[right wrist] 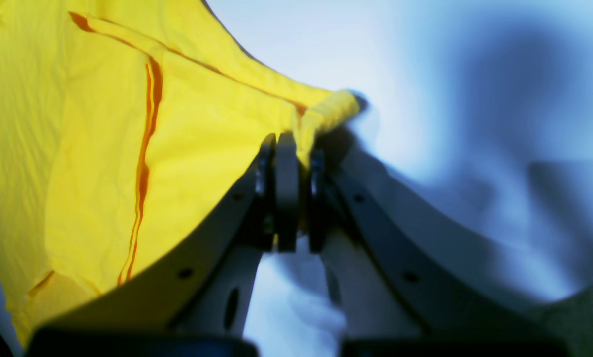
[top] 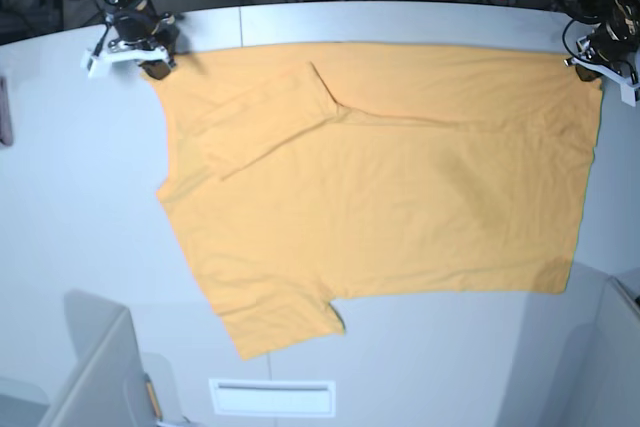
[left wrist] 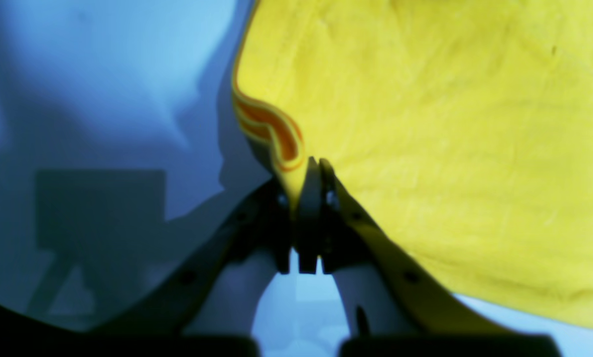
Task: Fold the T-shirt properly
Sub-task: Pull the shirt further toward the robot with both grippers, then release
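Base view: T-shirt (top: 400, 187) (far corners gripper-pinched) borders bare table (top: 80, 207).

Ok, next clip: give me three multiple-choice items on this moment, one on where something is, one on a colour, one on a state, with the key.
1. Where do the two grippers hold the T-shirt?
A. At its two far corners
B. At the near sleeve
C. In the middle of the chest

2. What colour is the table?
A. Dark green
B. Pale grey-white
C. Red

3. How does the left gripper stand?
A. Wide open above the cloth
B. Shut on a fabric edge
C. Shut on nothing

Key: 1 A, the right gripper and the left one sit at opposite far corners in the base view; 2 B, the bare surface is pale; 3 B, yellow cloth runs between the closed fingers.
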Controlling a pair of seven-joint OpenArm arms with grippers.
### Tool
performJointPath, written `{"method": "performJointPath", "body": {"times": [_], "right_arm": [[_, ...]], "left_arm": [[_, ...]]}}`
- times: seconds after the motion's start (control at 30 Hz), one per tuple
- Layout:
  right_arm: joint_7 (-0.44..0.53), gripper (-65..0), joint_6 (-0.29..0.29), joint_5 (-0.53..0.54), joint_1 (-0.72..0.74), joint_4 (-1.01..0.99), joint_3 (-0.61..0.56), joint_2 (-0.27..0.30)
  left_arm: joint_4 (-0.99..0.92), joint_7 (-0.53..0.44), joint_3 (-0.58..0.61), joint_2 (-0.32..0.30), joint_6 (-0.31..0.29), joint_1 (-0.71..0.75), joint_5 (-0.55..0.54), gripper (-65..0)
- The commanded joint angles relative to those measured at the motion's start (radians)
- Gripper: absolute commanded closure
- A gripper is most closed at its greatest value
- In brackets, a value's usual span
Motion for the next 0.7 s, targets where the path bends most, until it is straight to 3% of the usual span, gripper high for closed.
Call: {"method": "performJointPath", "body": {"times": [0.0,0.67], "right_arm": [[0.011,0.0,-0.007,-0.005,-0.021,0.012,0.009,0.009],[0.011,0.0,-0.007,-0.006,-0.145,0.087,-0.002,0.006]], "left_arm": [[0.007,0.022,-0.007,-0.018,0.012,0.018,0.03,0.0],[0.085,0.024,-0.098,0.044,0.012,0.136,0.033,0.0]]}}
